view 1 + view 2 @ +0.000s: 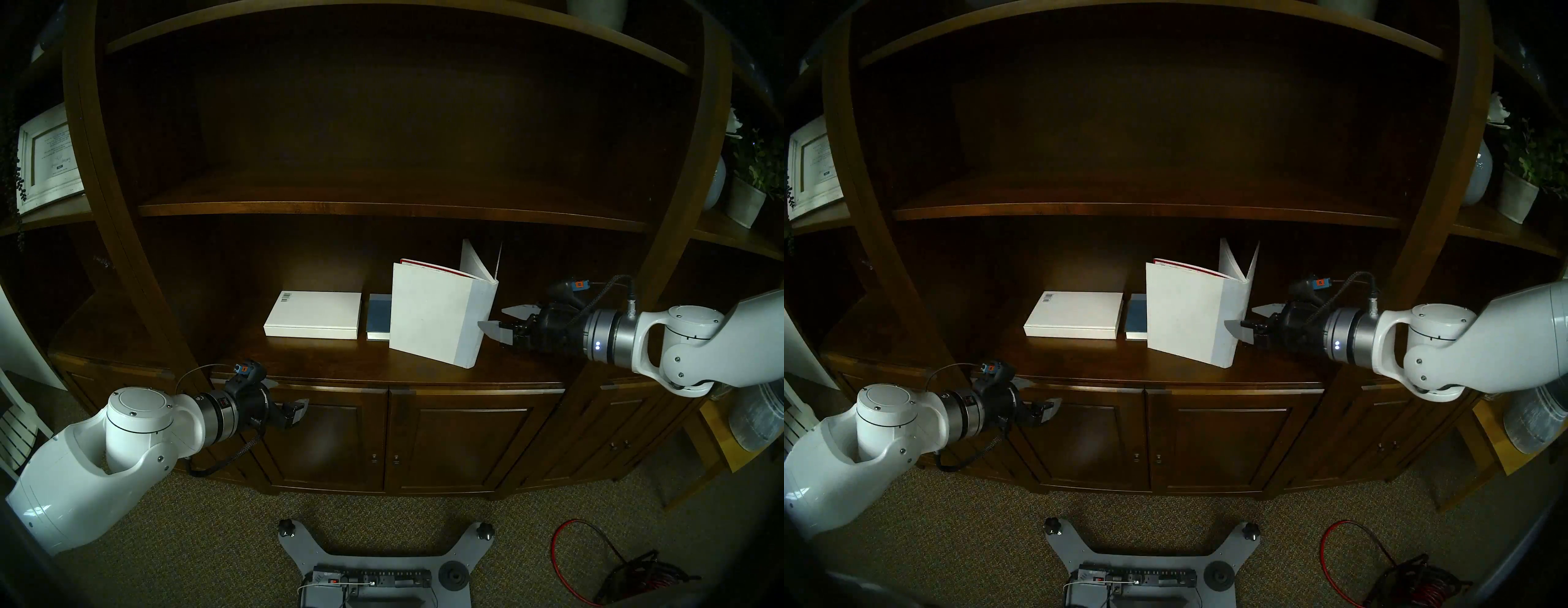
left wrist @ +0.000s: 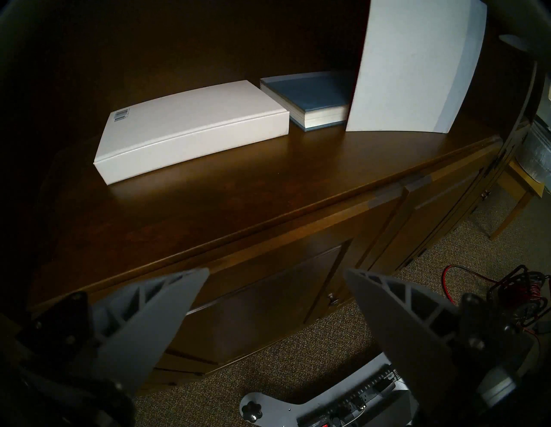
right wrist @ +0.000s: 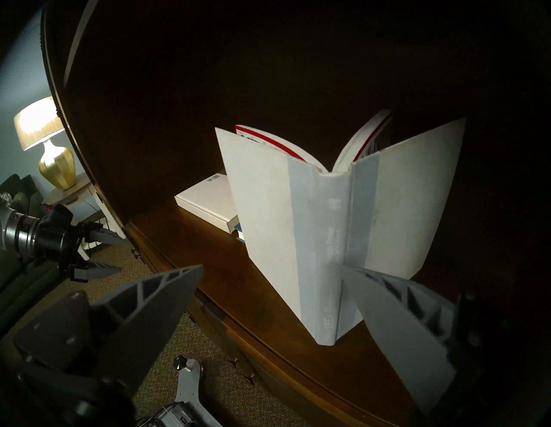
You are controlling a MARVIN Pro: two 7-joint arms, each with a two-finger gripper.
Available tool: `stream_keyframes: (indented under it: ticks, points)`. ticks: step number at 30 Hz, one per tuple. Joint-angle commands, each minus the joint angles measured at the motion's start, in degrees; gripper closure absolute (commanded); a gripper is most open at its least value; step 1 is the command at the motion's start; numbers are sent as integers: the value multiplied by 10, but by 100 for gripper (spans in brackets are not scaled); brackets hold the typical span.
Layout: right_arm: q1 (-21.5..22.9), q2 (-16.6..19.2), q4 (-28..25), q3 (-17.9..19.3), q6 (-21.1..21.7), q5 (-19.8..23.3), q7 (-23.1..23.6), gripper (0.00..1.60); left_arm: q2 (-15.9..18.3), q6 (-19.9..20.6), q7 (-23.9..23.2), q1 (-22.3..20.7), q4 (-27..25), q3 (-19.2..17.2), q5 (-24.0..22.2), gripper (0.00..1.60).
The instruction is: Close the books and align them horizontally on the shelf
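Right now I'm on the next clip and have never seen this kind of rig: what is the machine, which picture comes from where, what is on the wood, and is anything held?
It is a robot with two white arms, each ending in a two-fingered gripper. Two near-identical pictures come from its head; the other two come from cameras on each wrist.

On the deep dark brown wooden ledge lie a flat white book with a barcode and a smaller blue book, both closed. A larger white book with red-edged inner cover stands upright, open.

The right gripper is open beside that book's spine, one finger at it, gripping nothing. The left gripper is open and empty, in front of the cabinet doors.
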Motion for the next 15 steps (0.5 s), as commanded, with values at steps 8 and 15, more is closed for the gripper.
stream_keyframes:
  ticks: [8, 15]
  points:
    - [-101, -71, 7, 130, -18, 31, -118, 0, 0, -5, 0, -9, -9, -8, 0, 0]
    - [-110, -101, 3, 149, -31, 40, -189, 0, 0, -5, 0, -9, -9, -8, 0, 0]
